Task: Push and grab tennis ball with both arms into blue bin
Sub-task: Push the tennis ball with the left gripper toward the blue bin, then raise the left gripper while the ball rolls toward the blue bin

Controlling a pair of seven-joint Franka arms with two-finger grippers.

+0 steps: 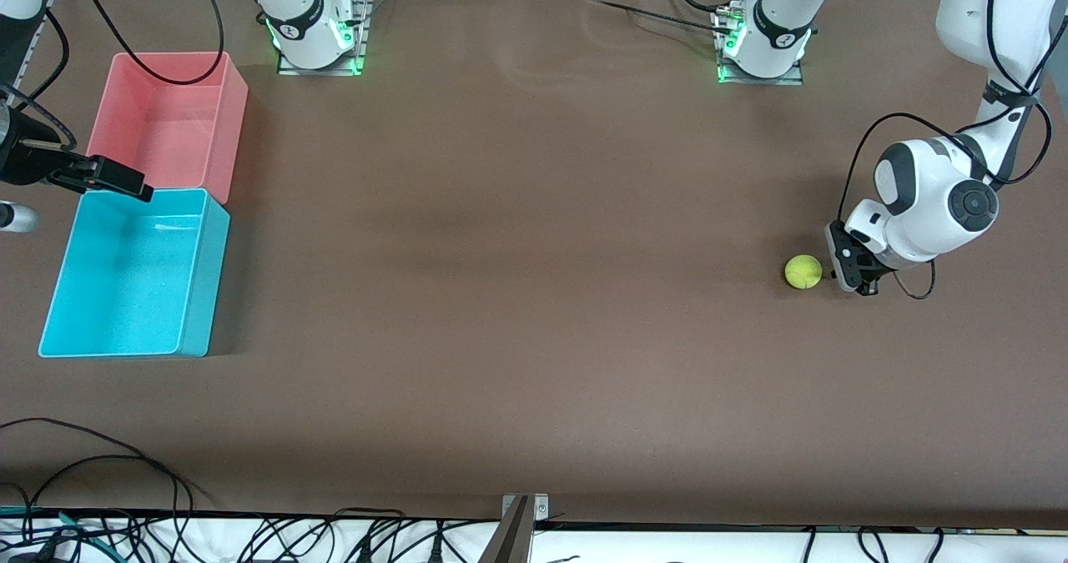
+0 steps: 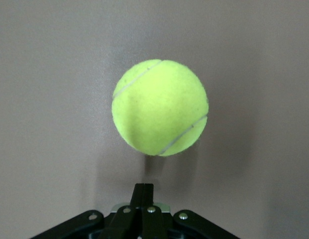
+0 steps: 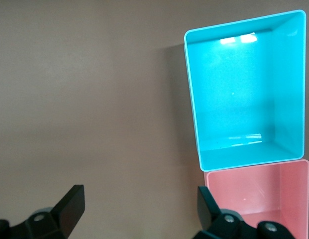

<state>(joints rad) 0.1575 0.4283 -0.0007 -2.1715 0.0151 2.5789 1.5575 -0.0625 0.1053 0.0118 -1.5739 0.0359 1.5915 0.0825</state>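
The tennis ball (image 1: 803,272) lies on the brown table toward the left arm's end, and fills the middle of the left wrist view (image 2: 160,107). My left gripper (image 1: 833,274) is low at the table right beside the ball, on the side away from the bins. Its fingers are shut together and empty (image 2: 144,186), with a small gap to the ball. The blue bin (image 1: 200,271) stands empty at the right arm's end (image 3: 239,99). My right gripper (image 1: 138,188) is open and empty, held over the blue bin's edge next to the pink bin (image 3: 139,201).
An empty pink bin (image 1: 167,129) touches the blue bin on its side farther from the front camera (image 3: 263,199). Two arm bases with green lights (image 1: 315,33) (image 1: 763,42) stand along the table's back edge. Black cables (image 1: 100,463) lie at the edge nearest the front camera.
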